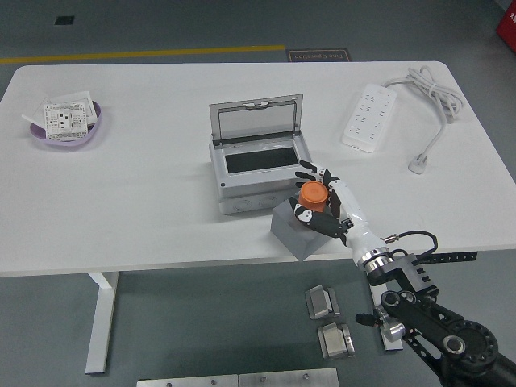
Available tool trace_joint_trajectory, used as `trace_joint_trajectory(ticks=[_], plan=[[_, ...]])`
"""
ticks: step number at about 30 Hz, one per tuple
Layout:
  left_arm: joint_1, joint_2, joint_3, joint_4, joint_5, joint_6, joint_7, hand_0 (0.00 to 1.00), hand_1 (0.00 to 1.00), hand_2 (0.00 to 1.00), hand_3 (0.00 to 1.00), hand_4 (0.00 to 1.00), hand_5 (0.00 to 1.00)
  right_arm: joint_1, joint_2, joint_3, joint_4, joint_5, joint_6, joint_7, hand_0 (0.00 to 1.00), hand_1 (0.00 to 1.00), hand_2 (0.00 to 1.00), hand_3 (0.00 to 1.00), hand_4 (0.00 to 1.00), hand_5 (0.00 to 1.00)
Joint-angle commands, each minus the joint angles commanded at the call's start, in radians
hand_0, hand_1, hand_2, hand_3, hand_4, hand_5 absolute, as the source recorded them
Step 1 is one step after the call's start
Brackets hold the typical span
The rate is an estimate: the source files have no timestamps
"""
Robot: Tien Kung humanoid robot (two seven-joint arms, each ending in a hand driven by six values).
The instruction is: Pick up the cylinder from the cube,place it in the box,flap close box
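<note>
one arm alone shows in the head view, the black right arm, which comes in from the lower right corner and reaches up and left over the near edge of the white counter [145, 210]. its white right hand [321, 201] sits at the orange cylinder [313, 195], with the dark-tipped fingers [307, 171] still spread open around it, so the hand is not yet grasping the cylinder. the cylinder stands upright on top of the grey cube [297, 232]; whether its base presses on the cube or is just clear of it cannot be told from this angle. the cube rests near the counter's front edge, just beside the front right corner of the grey box [260, 173]. the box sits about mid-counter, its clear flap [256, 119] raised and leaning back at the far side, leaving the dark inside open to view. at the far left of the counter lies a purple bowl [68, 137] holding a white socket plate [68, 117]. at the far right lies a white power strip [370, 118], with its white cable [439, 101] looping out toward the right edge and ending in a plug on the counter. on the floor below the counter's front edge, two small metal blocks [329, 318] lie close to the arm.
</note>
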Motion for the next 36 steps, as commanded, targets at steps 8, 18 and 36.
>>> trace_joint_trajectory(ticks=[8, 18, 36], plan=[[-0.001, -0.001, -0.003, -0.001, 0.003, 0.000, 0.000, 0.704, 0.687, 0.523, 0.753, 0.749, 0.322, 0.019, 0.001, -0.024, -0.009, 0.040, 0.002, 0.008, 0.752, 0.757, 0.758, 0.726, 0.263, 0.082], [-0.002, -0.002, -0.013, -0.003, 0.009, 0.000, -0.002, 0.704, 0.687, 0.523, 0.755, 0.748, 0.324, 0.046, 0.003, -0.039, -0.027, 0.079, -0.019, 0.014, 0.765, 0.641, 0.584, 0.398, 0.057, 0.002], [-0.002, -0.001, -0.011, -0.005, 0.002, -0.001, -0.008, 0.704, 0.686, 0.524, 0.755, 0.744, 0.326, 0.131, -0.004, -0.045, -0.038, 0.068, -0.045, 0.007, 0.729, 0.551, 0.422, 0.211, 0.093, 0.002]])
